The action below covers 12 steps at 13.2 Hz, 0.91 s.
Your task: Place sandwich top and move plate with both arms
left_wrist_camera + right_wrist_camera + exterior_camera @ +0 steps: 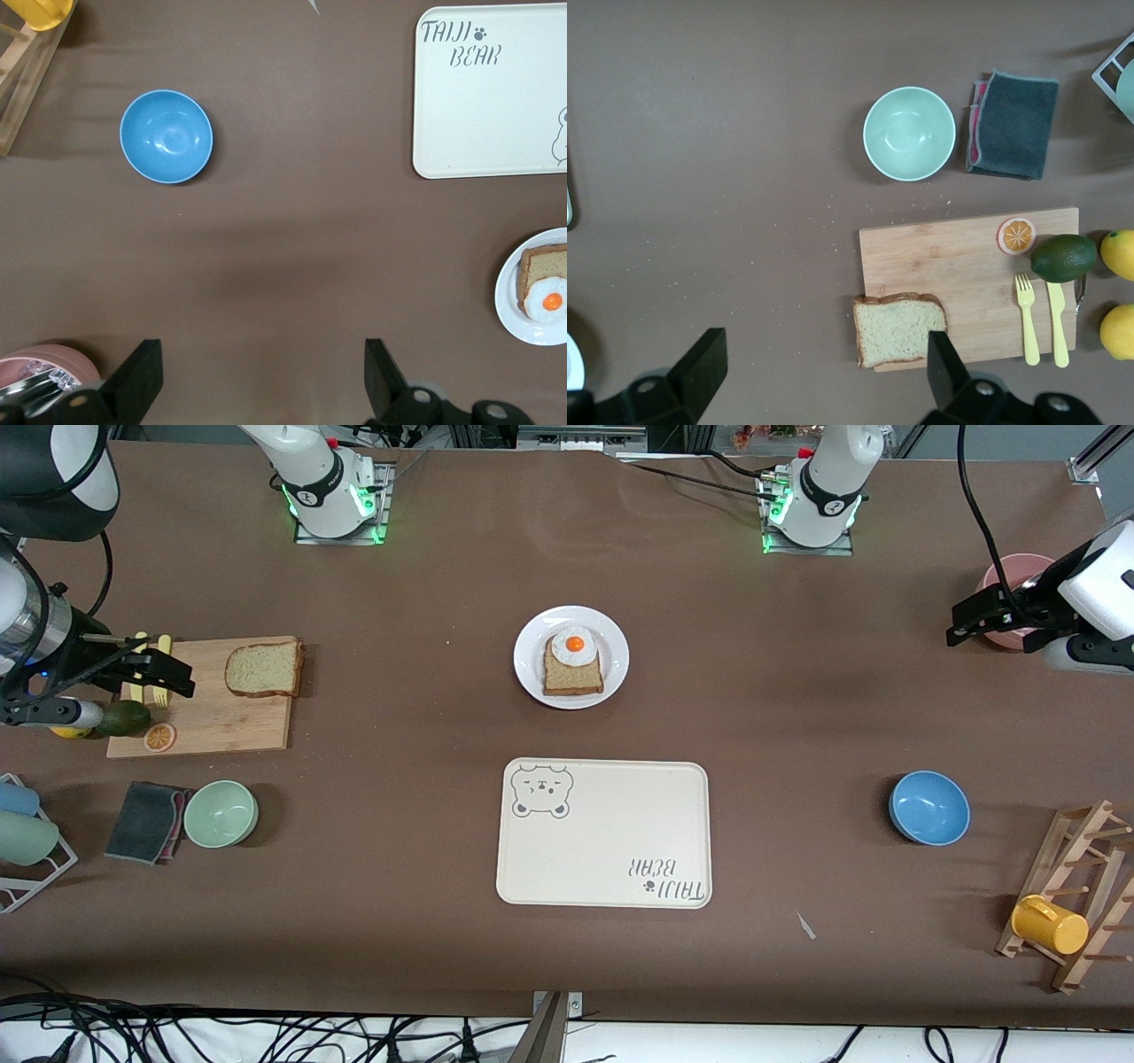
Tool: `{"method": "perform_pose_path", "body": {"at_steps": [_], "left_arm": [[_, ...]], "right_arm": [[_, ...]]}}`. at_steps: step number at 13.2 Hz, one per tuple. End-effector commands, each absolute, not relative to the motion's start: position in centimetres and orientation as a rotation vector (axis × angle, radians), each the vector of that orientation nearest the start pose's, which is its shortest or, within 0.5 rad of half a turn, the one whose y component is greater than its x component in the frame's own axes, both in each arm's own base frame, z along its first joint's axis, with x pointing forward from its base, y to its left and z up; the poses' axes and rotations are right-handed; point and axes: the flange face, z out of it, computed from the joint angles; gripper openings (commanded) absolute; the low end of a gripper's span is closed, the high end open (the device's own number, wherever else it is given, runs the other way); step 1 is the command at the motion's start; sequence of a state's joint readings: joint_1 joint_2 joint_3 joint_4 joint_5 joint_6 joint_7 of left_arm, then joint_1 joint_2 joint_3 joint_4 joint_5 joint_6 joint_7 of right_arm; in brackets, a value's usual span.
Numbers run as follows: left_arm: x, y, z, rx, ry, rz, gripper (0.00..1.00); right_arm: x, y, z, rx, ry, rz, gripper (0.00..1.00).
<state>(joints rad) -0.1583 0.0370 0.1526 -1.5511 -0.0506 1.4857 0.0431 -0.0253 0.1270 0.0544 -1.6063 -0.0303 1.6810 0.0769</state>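
Note:
The sandwich top (264, 670), a plain bread slice, lies on a wooden cutting board (213, 722) toward the right arm's end of the table; it also shows in the right wrist view (897, 329). The white plate (532, 642) sits mid-table with a bread slice bearing a fried egg (573, 662); the plate's rim also shows in the left wrist view (507, 297). My right gripper (159, 673) (822, 367) is open and empty, in the air over the board's cutlery end, beside the slice. My left gripper (966, 624) (261, 376) is open and empty, in the air over a pink bowl (1010, 571).
A cream bear tray (611, 841) lies nearer the front camera than the plate. A blue bowl (928, 807) and a wooden rack with a yellow cup (1050, 924) stand toward the left arm's end. A green bowl (221, 813), grey cloth (146, 821), avocado (124, 718) and yellow cutlery lie near the board.

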Motion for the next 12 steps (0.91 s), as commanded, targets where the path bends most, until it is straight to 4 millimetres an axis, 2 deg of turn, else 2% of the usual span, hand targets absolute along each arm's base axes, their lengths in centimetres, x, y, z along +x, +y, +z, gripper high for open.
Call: {"method": "perform_pose_path", "body": {"at_steps": [1,7,12], "left_arm": [[55.56,-0.9,61.11,-3.206,0.053,0.182,1.0],[55.47,-0.82,61.05,-3.206,0.051,0.194,1.0],[55.4,-1.65,61.19,-3.204,0.042,0.194,1.0]], "right_arm": [[59.78,1.44,55.12,-3.17,0.052,0.049,1.0],[59.57,0.75,54.89,-3.157,0.041,0.045,1.0],[58.86,1.19,55.1,-3.113,0.051,0.047,1.0]]}}
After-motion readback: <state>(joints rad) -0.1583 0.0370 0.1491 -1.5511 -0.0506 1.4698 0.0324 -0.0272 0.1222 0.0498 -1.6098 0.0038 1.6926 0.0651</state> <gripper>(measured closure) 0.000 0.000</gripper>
